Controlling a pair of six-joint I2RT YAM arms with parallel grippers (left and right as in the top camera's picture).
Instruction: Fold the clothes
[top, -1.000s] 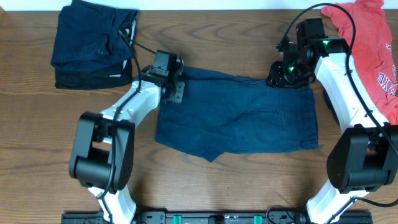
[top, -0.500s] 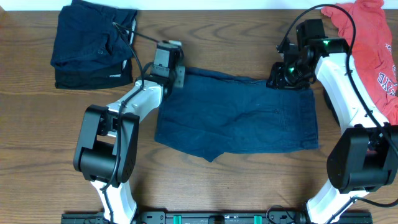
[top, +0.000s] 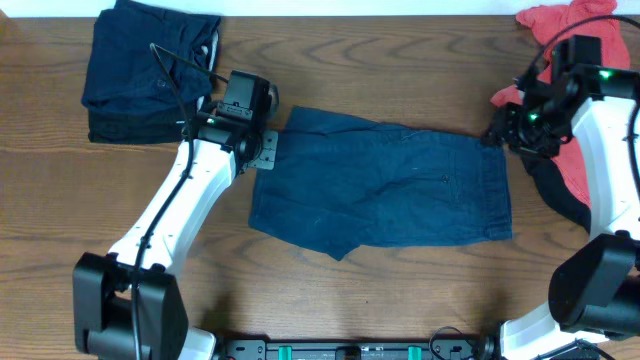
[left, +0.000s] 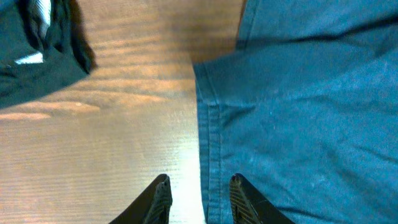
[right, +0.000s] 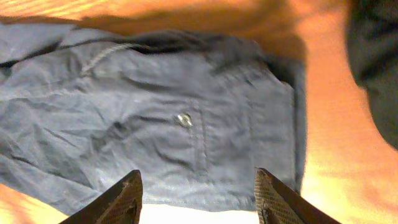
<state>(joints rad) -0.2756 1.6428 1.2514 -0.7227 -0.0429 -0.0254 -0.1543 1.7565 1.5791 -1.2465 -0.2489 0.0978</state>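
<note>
Dark navy shorts (top: 390, 200) lie spread flat in the middle of the table. My left gripper (top: 265, 152) hovers at their left hem, open and empty; in the left wrist view its fingers (left: 200, 194) straddle the hem seam of the shorts (left: 298, 112). My right gripper (top: 500, 126) is by the shorts' upper right corner, partly open and empty. In the right wrist view its fingers (right: 198, 193) sit above the waistband end of the shorts (right: 155, 112), where a button (right: 184, 119) shows. A coral-red T-shirt (top: 560, 20) lies at the far right, with a black piece (top: 560, 190) beside it.
A folded stack of dark navy clothes (top: 150, 70) sits at the back left, and its edge shows in the left wrist view (left: 37, 50). The black piece also shows at the right of the right wrist view (right: 373, 74). The table is bare brown wood (top: 380, 300).
My left gripper has risen and moved a little left, still by the shorts' upper left corner. My right arm has swung right, to the shorts' upper right corner.
</note>
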